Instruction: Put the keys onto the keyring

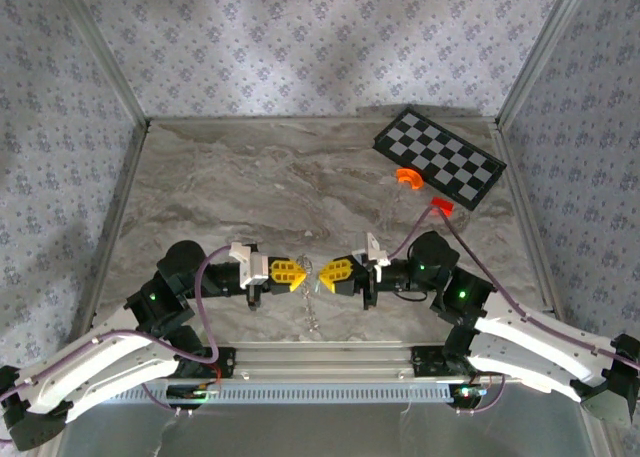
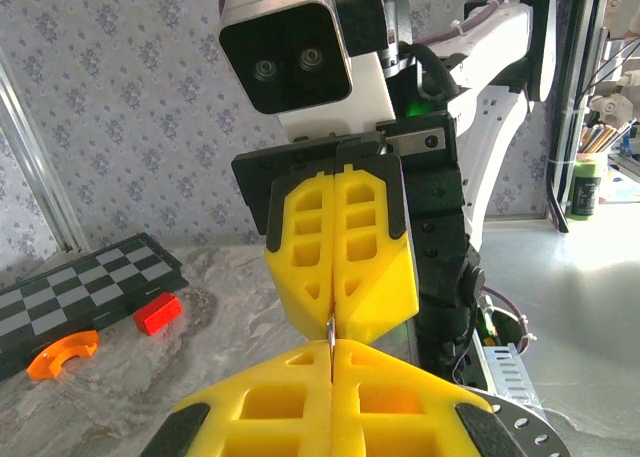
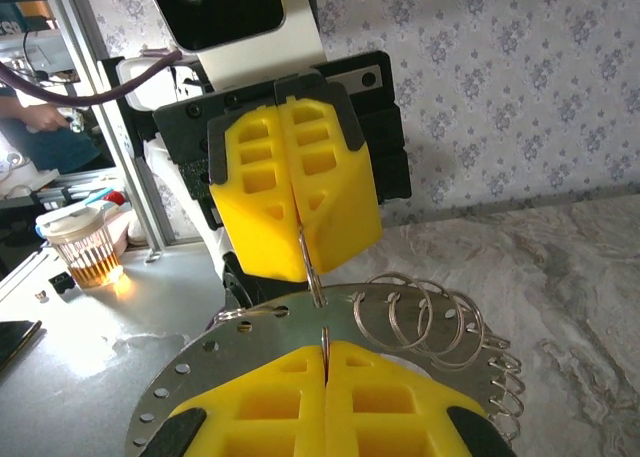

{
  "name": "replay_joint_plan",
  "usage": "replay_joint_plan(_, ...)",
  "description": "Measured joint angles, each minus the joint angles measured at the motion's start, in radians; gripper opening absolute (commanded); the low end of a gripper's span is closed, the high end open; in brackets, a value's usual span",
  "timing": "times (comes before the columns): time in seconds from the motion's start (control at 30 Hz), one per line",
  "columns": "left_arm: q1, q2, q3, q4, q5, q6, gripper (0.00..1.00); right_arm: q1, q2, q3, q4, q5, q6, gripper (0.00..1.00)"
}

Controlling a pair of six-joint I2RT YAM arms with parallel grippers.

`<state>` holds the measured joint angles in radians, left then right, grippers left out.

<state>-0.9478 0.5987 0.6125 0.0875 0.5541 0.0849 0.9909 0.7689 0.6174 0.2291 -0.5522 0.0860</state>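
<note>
Marble-patterned table [image 1: 250,177] carries a folded chessboard [image 1: 440,157] at its far right corner, well apart from both arms. At the near edge the two arms bend inward, and the left gripper [image 1: 300,275] and the right gripper [image 1: 327,275] meet tip to tip above the middle of the table.

The right wrist view has a round grey metal plate [image 3: 190,382] with holes along its rim, lying under that gripper's yellow fingers [image 3: 260,397]. A row of overlapping wire rings [image 3: 425,317] sits at the plate's far edge.

A red block [image 1: 441,206] and an orange curved piece [image 1: 407,178] lie just beside the chessboard.

The keyring [image 3: 312,272] stands edge-on, pinched in the seam of the left gripper, whose fingers are pressed together on it. It reaches down toward the right gripper. That gripper's fingers are also pressed together, nipping a thin metal sliver [image 3: 325,339]. Whether the sliver is ring or key I cannot tell. The keys are too small to pick out.
</note>
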Motion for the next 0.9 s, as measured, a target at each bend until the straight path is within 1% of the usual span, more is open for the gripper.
replay_joint_plan(0.9, 0.000, 0.010, 0.000, 0.021, 0.000, -0.007, 0.00, 0.000, 0.011, -0.008, 0.061, -0.001, 0.001, 0.00)
